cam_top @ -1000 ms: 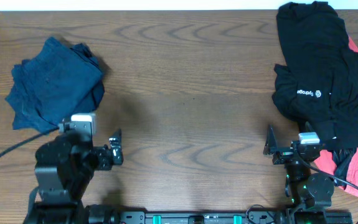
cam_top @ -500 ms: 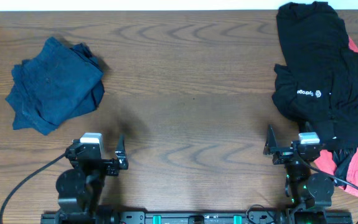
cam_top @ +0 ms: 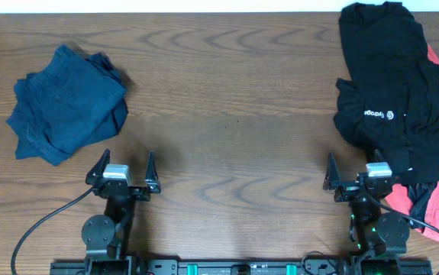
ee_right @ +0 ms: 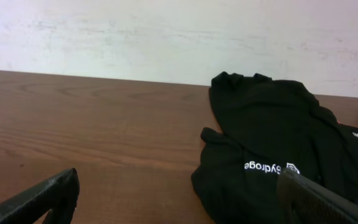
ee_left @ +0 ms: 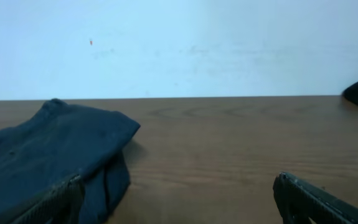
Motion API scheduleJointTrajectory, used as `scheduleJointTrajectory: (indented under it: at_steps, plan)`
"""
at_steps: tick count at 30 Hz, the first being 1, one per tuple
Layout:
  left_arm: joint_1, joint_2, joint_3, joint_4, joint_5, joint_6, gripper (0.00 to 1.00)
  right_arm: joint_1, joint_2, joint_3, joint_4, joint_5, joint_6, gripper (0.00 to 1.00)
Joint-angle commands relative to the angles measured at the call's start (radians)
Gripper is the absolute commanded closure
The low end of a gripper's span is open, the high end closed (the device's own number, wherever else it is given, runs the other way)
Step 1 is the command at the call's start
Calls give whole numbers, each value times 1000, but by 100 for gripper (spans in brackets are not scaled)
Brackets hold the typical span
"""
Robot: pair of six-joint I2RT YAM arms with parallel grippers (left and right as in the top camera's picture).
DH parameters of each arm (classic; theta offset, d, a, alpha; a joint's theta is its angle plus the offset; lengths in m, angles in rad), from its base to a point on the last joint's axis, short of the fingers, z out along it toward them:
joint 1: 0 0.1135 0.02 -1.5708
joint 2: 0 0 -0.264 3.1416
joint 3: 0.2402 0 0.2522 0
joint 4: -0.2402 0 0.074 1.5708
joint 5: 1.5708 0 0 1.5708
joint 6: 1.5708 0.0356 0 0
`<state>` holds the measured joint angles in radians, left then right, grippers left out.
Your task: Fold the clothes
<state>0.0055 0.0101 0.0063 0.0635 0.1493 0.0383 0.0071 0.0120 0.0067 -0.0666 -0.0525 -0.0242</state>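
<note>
The black two-finger left tool (cam_top: 125,164) has moved lower beside the folded dark navy blue cloth garment (cam_top: 66,103). It has turned to point straight at the far edge, and its jaws still stand wide apart.

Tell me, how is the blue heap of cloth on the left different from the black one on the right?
The navy bundle is plain blue; the black garment bears a small white logo. The navy bundle is a compact stack; the black garment sprawls long and loose. The navy bundle lies alone; the black garment overlaps a coral red cloth. Both are wrinkled and rest on the wooden table.
</note>
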Motion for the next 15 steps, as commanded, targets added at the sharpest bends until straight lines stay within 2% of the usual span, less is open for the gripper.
scheduleJointTrajectory:
  at_steps: [1,5,15]
  plan:
    - [5,-8,-2,-34,-2,20,2,7,-7,-1,-4,3,-15,1]
    - [5,-8,-2,-124,-2,-8,2,7,-7,-1,-4,3,-15,1]
    - [5,-6,-2,-119,-2,-7,2,7,-7,-1,-4,3,-15,1]
